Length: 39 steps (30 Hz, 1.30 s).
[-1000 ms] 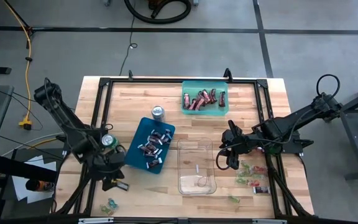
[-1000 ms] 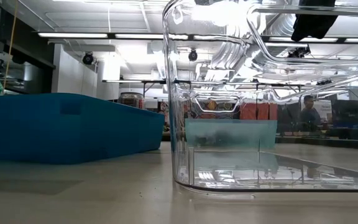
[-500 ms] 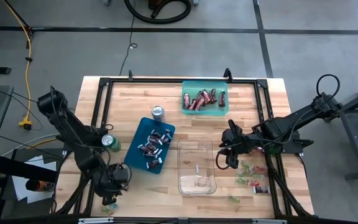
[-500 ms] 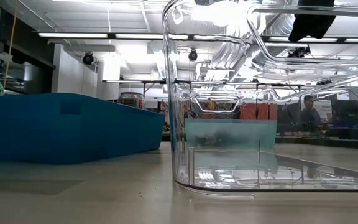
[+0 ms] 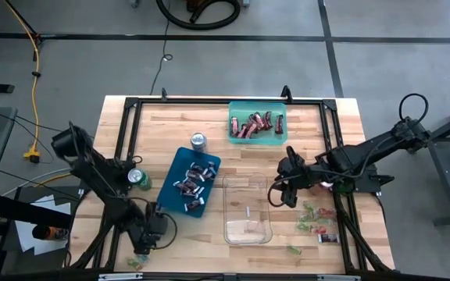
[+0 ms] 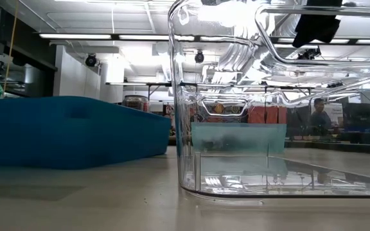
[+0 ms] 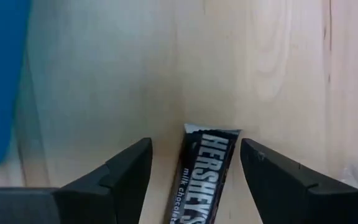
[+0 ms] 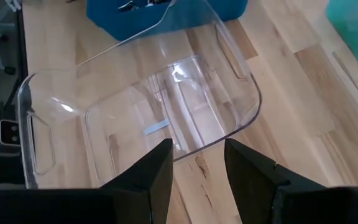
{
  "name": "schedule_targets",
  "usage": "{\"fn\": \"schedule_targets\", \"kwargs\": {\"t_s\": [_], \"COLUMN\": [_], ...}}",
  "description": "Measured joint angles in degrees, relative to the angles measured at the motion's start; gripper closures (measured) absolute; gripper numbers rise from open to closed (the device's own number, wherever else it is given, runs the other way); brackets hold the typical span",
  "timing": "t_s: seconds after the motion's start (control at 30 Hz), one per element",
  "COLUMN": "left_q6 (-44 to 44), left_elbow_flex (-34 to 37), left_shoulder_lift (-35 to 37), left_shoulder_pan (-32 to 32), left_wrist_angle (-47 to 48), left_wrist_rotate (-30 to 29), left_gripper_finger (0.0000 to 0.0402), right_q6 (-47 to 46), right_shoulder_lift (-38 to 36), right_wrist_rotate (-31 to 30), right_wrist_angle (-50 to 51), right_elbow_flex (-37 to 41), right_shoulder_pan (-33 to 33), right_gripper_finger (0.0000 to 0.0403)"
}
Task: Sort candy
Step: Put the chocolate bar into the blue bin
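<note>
Left gripper (image 7: 194, 171) reached low over the table's near-left part, fingers spread wide around a dark chocolate bar (image 7: 204, 171) lying flat, not clamped. Right gripper (image 8: 194, 165) hovered beside the clear bin (image 8: 138, 118), part-open, empty.

A dark candy bar (image 7: 205, 177) on the wooden table carries pale block lettering reading "HERSHEY'S", with smaller words "milk chocolate" beside it, partly cut off. No other text is readable.
</note>
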<state>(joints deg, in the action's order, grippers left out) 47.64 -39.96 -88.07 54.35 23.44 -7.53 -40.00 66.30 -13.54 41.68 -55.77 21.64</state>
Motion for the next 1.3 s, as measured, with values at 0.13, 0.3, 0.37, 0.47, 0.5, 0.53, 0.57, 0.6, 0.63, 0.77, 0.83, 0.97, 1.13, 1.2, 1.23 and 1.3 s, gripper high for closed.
{"fn": "schedule_targets", "kwargs": {"t_s": [0.13,0.3,0.37,0.47,0.5,0.53,0.57,0.6,0.63,0.77,0.83,0.97,1.13,1.2,1.23,1.3], "left_q6": [0.0,1.5,1.6,1.7,2.2,3.1,4.6,6.1,7.7,12.5,14.2,16.2,15.8,15.6,15.2,14.3], "left_elbow_flex": [-0.2,-0.4,-0.4,-0.4,-0.4,-0.4,-0.6,-0.7,-0.8,-0.9,-0.7,-0.7,-0.8,-0.9,-0.9,-0.9], "left_shoulder_lift": [-2.5,-4.2,-4.4,-4.4,-4.3,-4.1,-4.1,-4.0,-3.7,-0.9,1.5,6.7,12.6,14.7,15.7,17.7], "left_shoulder_pan": [1.5,2.3,2.3,2.1,2.0,1.7,1.4,1.2,1.0,0.2,0.2,0.2,0.2,0.1,0.0,0.0], "left_wrist_angle": [-0.5,1.6,2.5,3.8,3.9,4.2,4.4,4.6,4.8,5.0,6.0,7.2,7.9,8.9,9.0,8.6], "left_wrist_rotate": [-1.8,-5.1,-5.3,-5.7,-5.5,-5.1,-4.7,-4.5,-4.3,-3.9,-5.1,-7.3,-9.4,-9.9,-10.4,-11.1], "left_gripper_finger": [0.0169,0.0184,0.021,0.0288,0.0322,0.0354,0.037,0.037,0.037,0.0374,0.0396,0.0395,0.0397,0.0398,0.0398,0.0399], "right_q6": [-0.1,0.0,0.0,0.0,0.0,0.0,0.0,0.0,0.0,0.2,0.5,0.6,0.5,0.4,0.4,0.4], "right_shoulder_lift": [0.0,0.0,0.0,0.0,0.0,0.0,0.0,0.0,0.0,0.0,0.0,0.0,0.0,0.0,0.0,0.0], "right_wrist_rotate": [0.0,0.0,0.0,0.0,0.0,0.0,0.0,0.0,0.0,0.0,0.0,0.0,0.0,0.0,0.0,0.0], "right_wrist_angle": [0.9,2.8,3.3,3.8,3.9,4.0,4.2,4.4,4.5,4.6,4.7,4.9,5.1,5.1,5.2,5.3], "right_elbow_flex": [0.0,0.0,0.0,0.0,0.0,0.0,0.0,0.0,0.0,0.0,0.0,0.0,0.0,0.0,0.0,0.0], "right_shoulder_pan": [-0.7,-1.5,-1.8,-1.8,-1.8,-1.8,-1.8,-1.8,-1.8,-1.8,-1.8,-1.8,-1.8,-1.8,-1.8,-1.8], "right_gripper_finger": [0.0265,0.0265,0.0265,0.0265,0.0265,0.0265,0.0265,0.0265,0.0265,0.0265,0.0265,0.0265,0.0265,0.0265,0.0265,0.0265]}}
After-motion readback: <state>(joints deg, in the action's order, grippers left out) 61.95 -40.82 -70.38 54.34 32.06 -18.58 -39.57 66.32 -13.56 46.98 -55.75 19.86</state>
